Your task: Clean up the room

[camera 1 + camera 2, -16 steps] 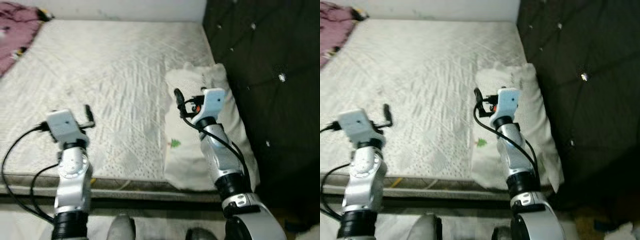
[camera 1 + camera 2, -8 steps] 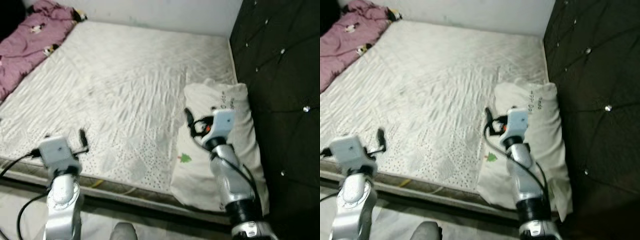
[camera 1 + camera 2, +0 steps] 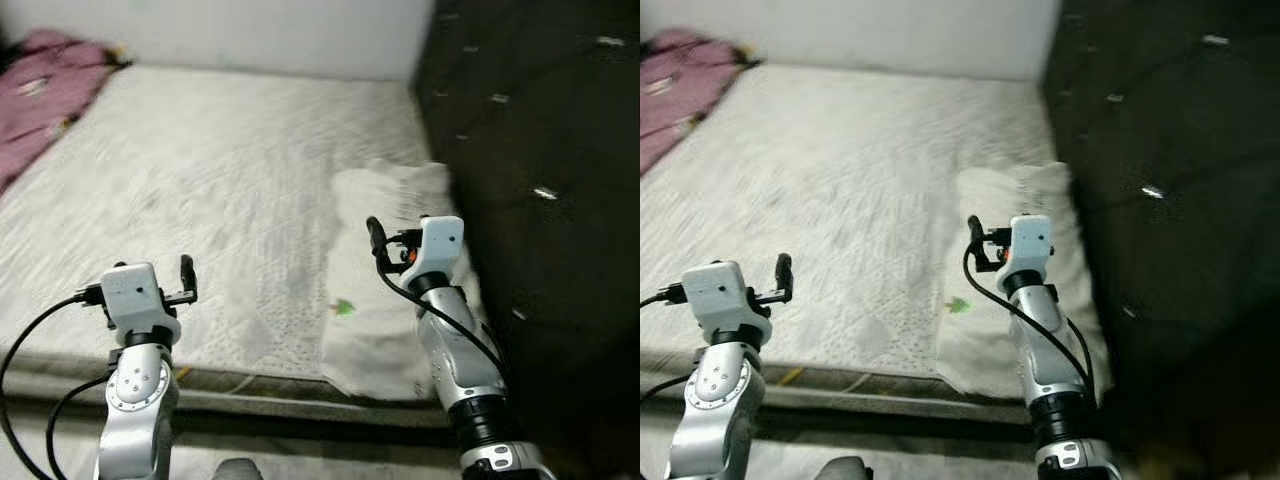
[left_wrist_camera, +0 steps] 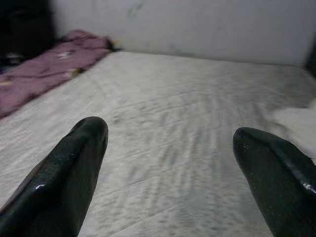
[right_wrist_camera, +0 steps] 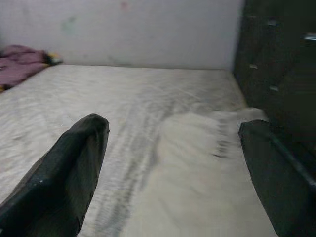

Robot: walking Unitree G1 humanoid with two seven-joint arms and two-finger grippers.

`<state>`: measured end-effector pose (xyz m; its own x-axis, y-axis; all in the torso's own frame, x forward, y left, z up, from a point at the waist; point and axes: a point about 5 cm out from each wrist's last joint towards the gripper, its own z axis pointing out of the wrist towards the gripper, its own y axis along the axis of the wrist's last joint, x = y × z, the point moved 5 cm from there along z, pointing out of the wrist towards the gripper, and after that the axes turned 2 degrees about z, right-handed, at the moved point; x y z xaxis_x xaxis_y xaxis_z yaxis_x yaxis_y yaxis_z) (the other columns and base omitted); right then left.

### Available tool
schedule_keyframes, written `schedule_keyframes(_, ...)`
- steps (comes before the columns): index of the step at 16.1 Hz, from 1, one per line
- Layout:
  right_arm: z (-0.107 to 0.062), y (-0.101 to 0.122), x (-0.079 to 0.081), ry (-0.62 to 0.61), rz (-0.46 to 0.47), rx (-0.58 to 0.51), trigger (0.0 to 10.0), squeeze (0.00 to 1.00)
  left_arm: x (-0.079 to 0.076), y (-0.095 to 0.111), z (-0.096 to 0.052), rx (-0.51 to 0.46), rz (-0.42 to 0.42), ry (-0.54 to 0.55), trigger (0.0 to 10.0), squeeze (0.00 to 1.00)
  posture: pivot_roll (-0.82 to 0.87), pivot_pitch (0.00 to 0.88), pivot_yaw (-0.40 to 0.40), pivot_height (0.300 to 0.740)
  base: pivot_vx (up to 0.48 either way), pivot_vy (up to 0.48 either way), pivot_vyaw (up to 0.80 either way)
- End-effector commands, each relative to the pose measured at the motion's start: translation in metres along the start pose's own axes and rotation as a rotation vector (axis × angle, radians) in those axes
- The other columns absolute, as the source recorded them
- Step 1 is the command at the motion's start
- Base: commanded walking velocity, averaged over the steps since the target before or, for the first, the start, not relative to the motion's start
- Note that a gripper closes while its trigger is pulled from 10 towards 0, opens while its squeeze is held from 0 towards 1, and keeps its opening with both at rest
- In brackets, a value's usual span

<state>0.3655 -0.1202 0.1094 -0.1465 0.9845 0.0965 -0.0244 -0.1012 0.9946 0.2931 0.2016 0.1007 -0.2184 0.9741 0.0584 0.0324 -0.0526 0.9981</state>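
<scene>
Left eye view, quilted white mattress [image 3: 230,170], soft cream pillow [image 3: 385,290], both end effectors [image 4: 170,163] [image 5: 173,163] spread apart, empty.

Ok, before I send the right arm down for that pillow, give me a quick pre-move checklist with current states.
1. Right gripper open: ok, fingers spread wide in the right wrist view.
2. Right gripper empty: ok.
3. Pillow under the right arm: ok, it lies at the mattress edge against the dark headboard.
4. Left gripper open and empty: ok, held over the mattress edge.
5. Image sharpness: not ok, views are blurred.
6. Purple blanket out of the way: ok, far corner.
</scene>
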Motion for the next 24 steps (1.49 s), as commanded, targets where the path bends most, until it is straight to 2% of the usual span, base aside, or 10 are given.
schedule_keyframes(1, -0.0004, 0.0044, -0.0020, -0.012, 0.006, -0.009, 10.0, 0.00, -0.0025, 0.0080, 0.0006, -0.026, -0.006, -0.009, 10.0, 0.00, 0.08, 0.000, -0.008, 0.740, 0.000, 0.000, -0.80)
schedule_keyframes(3, 0.0003, 0.0052, 0.0000, -0.006, 0.009, -0.009, 10.0, 0.00, 0.0025, 0.0071, 0.0006, -0.015, -0.021, 0.003, 10.0, 0.00, 0.08, 0.000, -0.014, 0.740, 0.000, 0.000, -0.28)
schedule_keyframes(12, 0.0003, 0.0043, -0.0005, -0.010, 0.015, 0.002, 10.0, 0.00, 0.0008, 0.0037, 0.0002, 0.002, -0.069, -0.014, 10.0, 0.00, 0.08, 0.000, -0.017, 0.740, 0.000, 0.000, 0.00)
schedule_keyframes(15, 0.0004, 0.0033, -0.0002, -0.006, 0.017, 0.011, 10.0, 0.00, -0.0010, 0.0047, 0.0007, 0.002, -0.079, -0.016, 10.0, 0.00, 0.08, 0.000, -0.021, 0.740, 0.000, 0.322, -0.75)
schedule_keyframes(24, 0.0010, 0.0030, 0.0022, 0.014, 0.014, 0.018, 10.0, 0.00, -0.0021, 0.0044, 0.0033, 0.009, -0.100, -0.004, 10.0, 0.00, 0.07, 0.000, -0.024, 0.740, 0.000, 0.480, 0.00)
